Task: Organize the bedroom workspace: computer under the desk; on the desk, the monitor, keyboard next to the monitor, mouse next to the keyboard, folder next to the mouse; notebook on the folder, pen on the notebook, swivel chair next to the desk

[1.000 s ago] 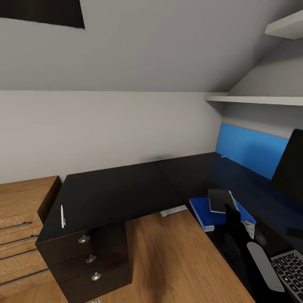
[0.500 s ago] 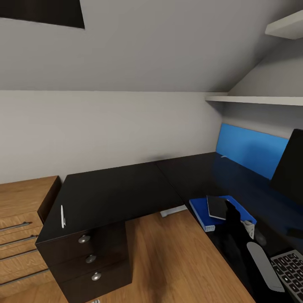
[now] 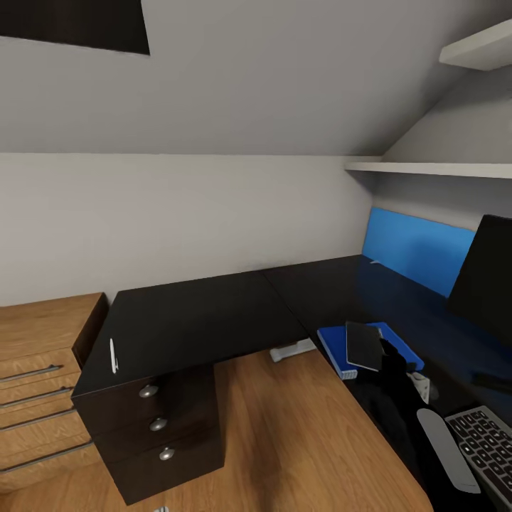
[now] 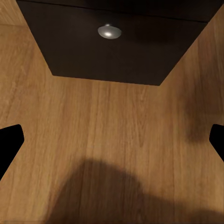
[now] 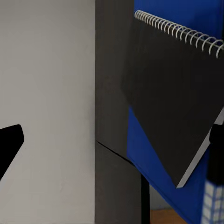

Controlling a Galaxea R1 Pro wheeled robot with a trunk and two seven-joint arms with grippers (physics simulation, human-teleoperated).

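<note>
The glossy black L-shaped desk [image 3: 199, 320] fills the middle of the head view. A thin white pen [image 3: 112, 355] lies near its left front corner. On the right wing lies the blue folder [image 3: 333, 347], with the dark spiral notebook [image 3: 364, 346] askew on top of it. In the right wrist view the notebook [image 5: 172, 102] overhangs the folder [image 5: 142, 163]. My right gripper [image 5: 113, 142] is open just in front of it, holding nothing. The monitor [image 3: 487, 281] and the keyboard [image 3: 487, 441] stand at the far right. Near the floor, my left gripper [image 4: 112, 142] hangs open and empty.
The black drawer unit [image 3: 158, 424] with silver knobs [image 4: 109, 31] stands under the desk's left end. Beside it is a light wooden dresser [image 3: 39, 363]. A blue wall panel [image 3: 416, 249] and a white shelf [image 3: 427, 169] are at the back right. Wooden floor [image 3: 284, 441] lies between.
The notebook has dropped from a raised tilt onto the folder and is now tilted up again at one edge. The head view has shifted slightly. The pen has stayed in place.
</note>
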